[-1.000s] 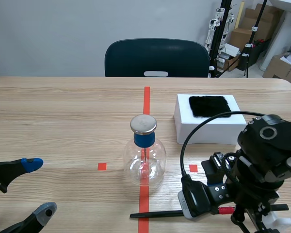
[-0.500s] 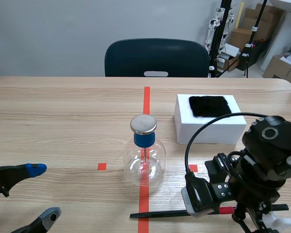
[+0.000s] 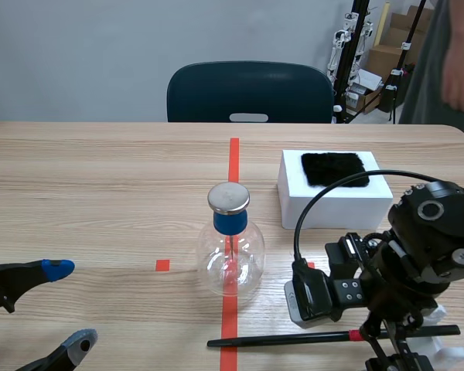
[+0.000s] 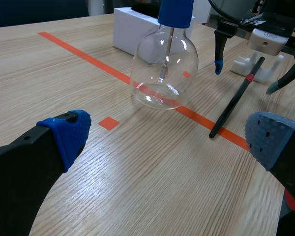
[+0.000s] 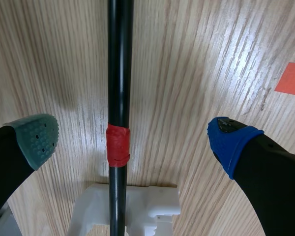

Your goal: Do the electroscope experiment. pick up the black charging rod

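The black charging rod (image 3: 278, 338) lies flat near the table's front edge; it has a red band (image 5: 118, 145), and one end rests on a white stand (image 5: 130, 209). My right gripper (image 5: 132, 139) hangs open just above the rod, one finger on each side of the red band, touching nothing. In the scene view the right gripper (image 3: 385, 349) points straight down over the rod's right part. My left gripper (image 3: 68, 305) stands open low at the front left, far from the rod (image 4: 236, 101).
A glass electroscope flask (image 3: 230, 251) with a blue neck and metal cap stands on the red tape line behind the rod. At the back right is a white box (image 3: 336, 202) topped by a black cloth (image 3: 334, 168). A person (image 3: 452, 54) stands at the far right.
My right arm's wrist has shifted slightly above the rod. The left gripper has shifted a little lower. A person has come into view at the far right.
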You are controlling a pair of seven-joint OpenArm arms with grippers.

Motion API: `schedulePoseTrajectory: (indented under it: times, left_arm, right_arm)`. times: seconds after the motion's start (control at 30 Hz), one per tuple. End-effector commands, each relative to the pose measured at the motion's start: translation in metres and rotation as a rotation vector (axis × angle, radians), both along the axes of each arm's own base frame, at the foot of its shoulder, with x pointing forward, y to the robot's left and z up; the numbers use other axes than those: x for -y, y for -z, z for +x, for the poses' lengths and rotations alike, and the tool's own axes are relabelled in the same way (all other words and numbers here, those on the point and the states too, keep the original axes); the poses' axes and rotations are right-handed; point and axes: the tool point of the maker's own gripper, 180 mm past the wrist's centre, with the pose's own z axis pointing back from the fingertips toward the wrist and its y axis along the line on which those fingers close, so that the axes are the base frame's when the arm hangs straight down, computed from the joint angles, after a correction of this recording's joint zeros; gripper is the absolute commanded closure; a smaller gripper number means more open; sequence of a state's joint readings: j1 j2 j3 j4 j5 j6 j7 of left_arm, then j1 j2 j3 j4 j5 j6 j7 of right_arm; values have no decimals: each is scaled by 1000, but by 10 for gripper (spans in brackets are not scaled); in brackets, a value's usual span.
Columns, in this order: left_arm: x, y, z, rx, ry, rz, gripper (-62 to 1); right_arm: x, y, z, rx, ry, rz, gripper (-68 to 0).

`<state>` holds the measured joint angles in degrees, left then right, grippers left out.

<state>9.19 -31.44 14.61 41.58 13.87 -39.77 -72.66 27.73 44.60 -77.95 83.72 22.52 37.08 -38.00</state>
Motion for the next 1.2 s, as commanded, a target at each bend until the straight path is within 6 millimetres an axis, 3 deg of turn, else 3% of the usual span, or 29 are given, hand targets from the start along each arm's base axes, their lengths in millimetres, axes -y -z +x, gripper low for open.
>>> schedulePoseTrajectory:
  times: [0.0, 0.4, 0.63, 0.87, 1.07, 1.17]
  left_arm:
    - [-3, -7, 5, 24, -12, -19, -623]
    - [-3, -7, 5, 24, -12, -19, -623]
    - [-3, -7, 5, 24, -12, -19, -623]
    - [-3, -7, 5, 24, -12, -19, -623]
    - [-3, -7, 5, 24, -12, -19, -623]
    - [-3, -7, 5, 24, -12, -19, -623]
  right_arm:
    - [2, -6, 10, 28, 3, -5, -625]
    - [7, -5, 11, 32, 3, -28, -453]
    - [7, -5, 12, 36, -1, -32, -406]
    - [7, -6, 12, 37, 0, -28, -402]
    - [6, -8, 18, 49, 12, -22, -204]
    - [7, -10, 21, 57, 19, -18, -138]
